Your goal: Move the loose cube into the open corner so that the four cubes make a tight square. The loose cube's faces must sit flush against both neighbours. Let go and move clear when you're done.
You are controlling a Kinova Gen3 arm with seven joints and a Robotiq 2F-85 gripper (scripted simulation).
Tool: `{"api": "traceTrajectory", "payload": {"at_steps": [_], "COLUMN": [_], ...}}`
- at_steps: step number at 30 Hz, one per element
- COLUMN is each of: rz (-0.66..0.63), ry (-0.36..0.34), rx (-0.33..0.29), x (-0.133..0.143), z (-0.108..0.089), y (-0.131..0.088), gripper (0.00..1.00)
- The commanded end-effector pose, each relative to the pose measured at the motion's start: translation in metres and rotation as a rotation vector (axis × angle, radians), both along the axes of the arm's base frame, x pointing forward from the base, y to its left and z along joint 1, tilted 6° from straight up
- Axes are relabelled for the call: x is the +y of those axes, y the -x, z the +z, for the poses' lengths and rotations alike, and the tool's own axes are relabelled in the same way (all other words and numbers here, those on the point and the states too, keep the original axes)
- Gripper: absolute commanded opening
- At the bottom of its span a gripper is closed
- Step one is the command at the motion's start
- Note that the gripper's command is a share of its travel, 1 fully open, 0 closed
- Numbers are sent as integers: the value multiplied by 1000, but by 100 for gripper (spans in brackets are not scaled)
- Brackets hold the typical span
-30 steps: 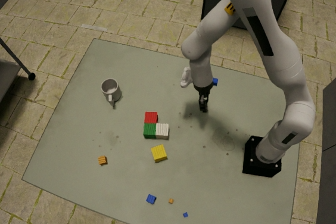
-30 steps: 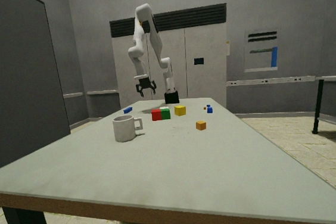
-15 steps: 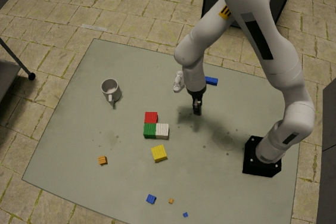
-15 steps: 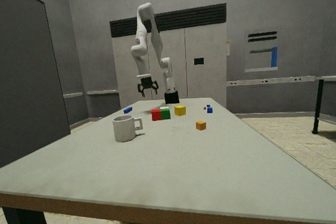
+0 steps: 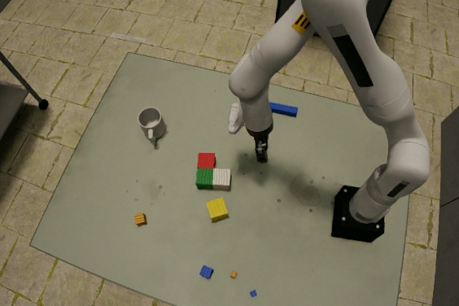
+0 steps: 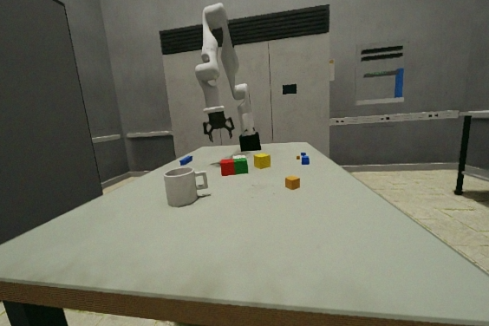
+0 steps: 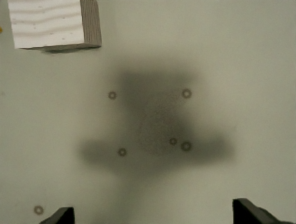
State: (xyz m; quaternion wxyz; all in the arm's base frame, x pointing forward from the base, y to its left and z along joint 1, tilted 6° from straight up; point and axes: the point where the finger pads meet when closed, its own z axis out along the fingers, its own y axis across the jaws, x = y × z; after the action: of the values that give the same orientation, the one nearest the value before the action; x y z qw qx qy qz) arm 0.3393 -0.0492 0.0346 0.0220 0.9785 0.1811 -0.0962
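Top view: worktop (image 5: 122,213), grey. Red cube (image 5: 206,160), green cube (image 5: 203,178) and white cube (image 5: 221,178) touching in an L; open corner beside red, above white. Yellow cube (image 5: 216,209), the loose one, apart from the L, just below white, slightly turned. Hand (image 5: 261,155) pointing down over bare worktop to the right of the open corner. Also: white mug (image 5: 151,122), blue bar (image 5: 283,109), small orange block (image 5: 140,219).

Exterior view: hand (image 6: 218,132) raised above the worktop (image 6: 260,240), fingers spread fully apart, holding nothing. Yellow cube (image 6: 262,160) near green cube (image 6: 241,165), not touching.

Wrist view: white cube (image 7: 50,22) at upper left; two fingertips at the lower edge, wide apart, only the hand's shadow between them.
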Motion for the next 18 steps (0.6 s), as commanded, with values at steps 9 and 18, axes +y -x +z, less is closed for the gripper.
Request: {"api": "traceTrajectory", "payload": {"at_steps": [9,18], "rz": [64,64], "ry": [7,7], "rx": [-24,-24], "x": [27,27], "z": [-2,-2], "y": [-16,-16], "gripper": [100,100]}}
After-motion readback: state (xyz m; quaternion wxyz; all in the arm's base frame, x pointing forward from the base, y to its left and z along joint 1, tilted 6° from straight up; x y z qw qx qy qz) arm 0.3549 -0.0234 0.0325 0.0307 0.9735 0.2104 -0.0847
